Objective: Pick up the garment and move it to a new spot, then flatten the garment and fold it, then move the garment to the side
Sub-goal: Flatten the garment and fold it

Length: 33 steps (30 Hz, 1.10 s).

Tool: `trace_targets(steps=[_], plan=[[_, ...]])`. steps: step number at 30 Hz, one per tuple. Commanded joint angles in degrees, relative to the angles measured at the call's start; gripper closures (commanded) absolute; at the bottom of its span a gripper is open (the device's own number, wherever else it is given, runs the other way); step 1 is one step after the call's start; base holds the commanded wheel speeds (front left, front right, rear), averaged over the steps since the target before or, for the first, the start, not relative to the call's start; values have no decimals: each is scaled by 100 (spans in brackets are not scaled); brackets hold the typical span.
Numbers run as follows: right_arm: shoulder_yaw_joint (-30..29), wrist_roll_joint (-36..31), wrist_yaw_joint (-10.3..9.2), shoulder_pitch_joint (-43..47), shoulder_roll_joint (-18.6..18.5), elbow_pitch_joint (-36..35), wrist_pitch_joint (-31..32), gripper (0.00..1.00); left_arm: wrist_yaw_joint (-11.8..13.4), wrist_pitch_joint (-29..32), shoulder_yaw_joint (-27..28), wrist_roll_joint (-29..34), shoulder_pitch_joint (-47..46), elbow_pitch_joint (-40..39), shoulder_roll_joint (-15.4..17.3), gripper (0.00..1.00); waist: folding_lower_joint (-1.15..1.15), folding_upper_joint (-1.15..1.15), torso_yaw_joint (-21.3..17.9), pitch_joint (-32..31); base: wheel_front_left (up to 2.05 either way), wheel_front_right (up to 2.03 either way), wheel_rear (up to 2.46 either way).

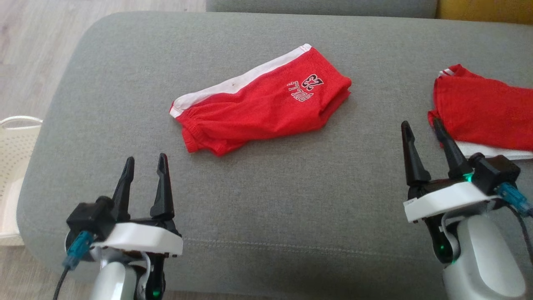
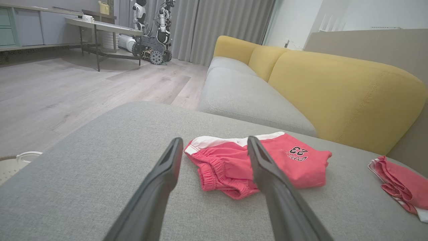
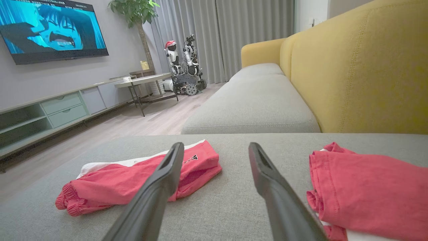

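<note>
The shorts [image 1: 258, 108] lie near the middle of the grey seat [image 1: 266, 216], well clear of every edge. The seat's left side rounds off toward the wood floor [image 1: 33, 50], where a pale basket [image 1: 14, 150] stands close against it. The far edge meets another grey cushion. Bare grey fabric runs wide between the shorts and the near edge, and a narrower bare strip parts them from the red cloth [image 1: 483, 112] folded at the right, which runs out of the head view.

The shorts' long axis runs slantwise, from near-left to far-right as the robot faces them. The gathered waistband is the near-left end. A white stripe follows the far long side, and the printed "23" sits toward the right end, upside down to the robot.

The left pincer [image 1: 146, 158] hovers high at the near left, fingers spread and holding nothing, aimed at the waistband end. The right pincer [image 1: 421, 123] is likewise spread and empty, with one fingertip, in the head view, just beside the red cloth's near-left corner. It is too high to touch.

From the left wrist you see the yellow backrest [image 2: 334, 87] behind the seat, and another wheeled robot [image 2: 153, 36] by grey curtains. The right wrist view adds a lit screen [image 3: 53, 30] on the wall and a low cabinet [image 3: 50, 110] beneath it. It also shows white fabric under the red cloth.
</note>
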Motion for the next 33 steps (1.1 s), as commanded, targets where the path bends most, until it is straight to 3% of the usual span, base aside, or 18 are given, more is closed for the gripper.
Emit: trace_targets(steps=[1,11,18,26,33], plan=[[83,-40,-6,-67,38,-230,49,0,-39,-70,199,23,-154,-218,10,0,1,0,28,-10,0,0,0],[-18,44,-6,-227,18,-472,536,0,32,-70,57,-125,-266,-288,7,0,1,0,367,344,0,0,0],[-362,1105,-6,-655,204,-333,1425,0,75,-70,-153,-255,-438,-262,7,0,1,0,710,700,0,0,0],[-1298,2540,-6,-1454,473,511,2944,0,169,-70,-386,-415,-601,-250,6,0,1,0,1069,1017,0,0,0],[-2092,2763,-6,-2100,543,1260,3540,0,185,-70,-652,-463,-627,-145,6,0,1,0,1354,1162,0,0,0]])
